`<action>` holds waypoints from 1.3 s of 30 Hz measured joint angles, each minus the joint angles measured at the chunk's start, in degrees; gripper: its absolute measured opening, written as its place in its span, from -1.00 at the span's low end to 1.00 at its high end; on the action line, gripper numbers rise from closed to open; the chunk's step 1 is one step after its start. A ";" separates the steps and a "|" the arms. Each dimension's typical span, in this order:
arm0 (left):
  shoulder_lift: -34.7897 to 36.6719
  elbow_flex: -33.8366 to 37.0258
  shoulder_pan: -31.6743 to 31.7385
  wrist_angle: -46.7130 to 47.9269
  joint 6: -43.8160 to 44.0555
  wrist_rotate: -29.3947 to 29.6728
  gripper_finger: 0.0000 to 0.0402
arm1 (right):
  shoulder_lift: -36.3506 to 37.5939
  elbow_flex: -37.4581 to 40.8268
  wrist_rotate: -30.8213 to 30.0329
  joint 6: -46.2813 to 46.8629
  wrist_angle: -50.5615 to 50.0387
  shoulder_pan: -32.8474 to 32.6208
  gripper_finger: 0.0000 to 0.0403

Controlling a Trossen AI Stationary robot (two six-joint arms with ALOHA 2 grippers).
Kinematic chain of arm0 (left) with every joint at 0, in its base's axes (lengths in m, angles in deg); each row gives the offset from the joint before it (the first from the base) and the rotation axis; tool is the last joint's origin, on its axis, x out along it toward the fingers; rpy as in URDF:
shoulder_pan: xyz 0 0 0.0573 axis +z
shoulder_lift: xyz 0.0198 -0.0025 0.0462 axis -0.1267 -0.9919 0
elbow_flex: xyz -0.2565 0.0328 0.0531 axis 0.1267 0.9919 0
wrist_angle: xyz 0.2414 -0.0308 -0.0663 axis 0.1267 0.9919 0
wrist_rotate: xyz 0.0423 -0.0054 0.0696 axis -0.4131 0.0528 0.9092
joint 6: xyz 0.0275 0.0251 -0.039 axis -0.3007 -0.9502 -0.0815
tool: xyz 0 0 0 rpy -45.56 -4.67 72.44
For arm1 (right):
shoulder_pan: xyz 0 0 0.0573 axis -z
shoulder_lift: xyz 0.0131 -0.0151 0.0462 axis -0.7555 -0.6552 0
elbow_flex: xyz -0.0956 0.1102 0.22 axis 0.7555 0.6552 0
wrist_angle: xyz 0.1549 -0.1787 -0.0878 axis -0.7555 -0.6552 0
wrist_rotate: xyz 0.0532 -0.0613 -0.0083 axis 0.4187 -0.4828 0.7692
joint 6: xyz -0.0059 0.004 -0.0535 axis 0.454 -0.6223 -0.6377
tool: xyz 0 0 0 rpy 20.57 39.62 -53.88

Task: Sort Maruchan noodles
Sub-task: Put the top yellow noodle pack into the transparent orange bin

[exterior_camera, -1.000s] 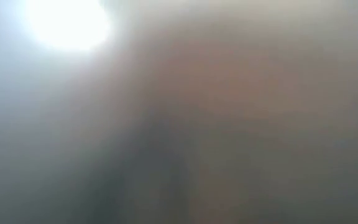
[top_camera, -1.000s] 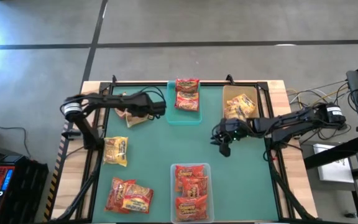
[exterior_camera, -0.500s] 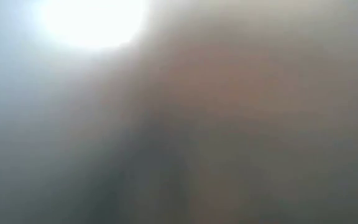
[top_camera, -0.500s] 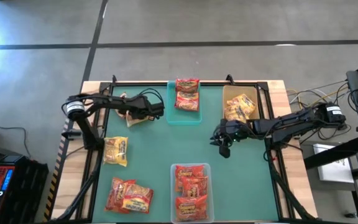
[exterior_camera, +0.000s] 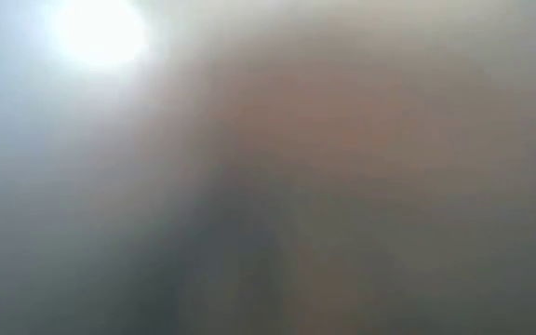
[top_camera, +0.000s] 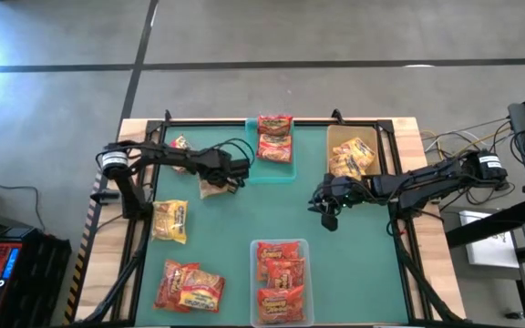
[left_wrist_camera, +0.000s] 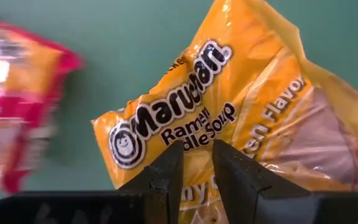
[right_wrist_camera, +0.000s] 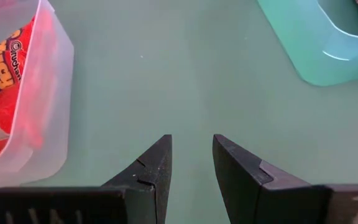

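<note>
The bench carries a green mat, three bins and loose Maruchan packets; the clear bin at the near middle holds red-orange packets, the teal bin at the far middle holds red-and-white ones, and the tan bin at the far right holds yellow ones; the low view shows nothing usable.

The left gripper hangs over the far-left part of the mat, just left of the teal bin, its fingers pinching a yellow Maruchan chicken-flavour packet by one edge, so the packet dangles crumpled below them; the right gripper waits low over the mat right of centre, between the clear and tan bins, its fingers slightly spread and holding nothing.

Loose on the mat are a red-orange pair at the near left, a yellow packet at mid left, and a small red-and-white packet at the far left.

The step in hand looks like carrying the yellow packet low to the middle of the mat, within the right arm's reach; judging by the colours already sorted, its bin is the tan bin, far across to the right; to do it well, the grip should hold firm, since a thin edge of crinkly film may slip; the carry should stay low over the open mat, toward the waiting right arm's side; release is best made low over the open middle of the mat, so the right arm can take the light packet.
</note>
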 joint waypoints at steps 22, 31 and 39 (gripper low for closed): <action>-3.69 -20.44 -18.26 2.62 -10.04 -2.76 -0.62 | 0.00 0.34 -0.07 -2.75 0.43 0.00 -0.48; -3.65 -21.98 -20.26 28.83 9.80 2.34 -0.62 | 0.00 0.77 -0.09 -2.71 0.98 0.00 -0.48; -3.63 -10.65 -18.57 16.82 10.30 -2.98 -0.63 | 0.00 0.77 -0.11 -2.29 1.74 0.00 -0.48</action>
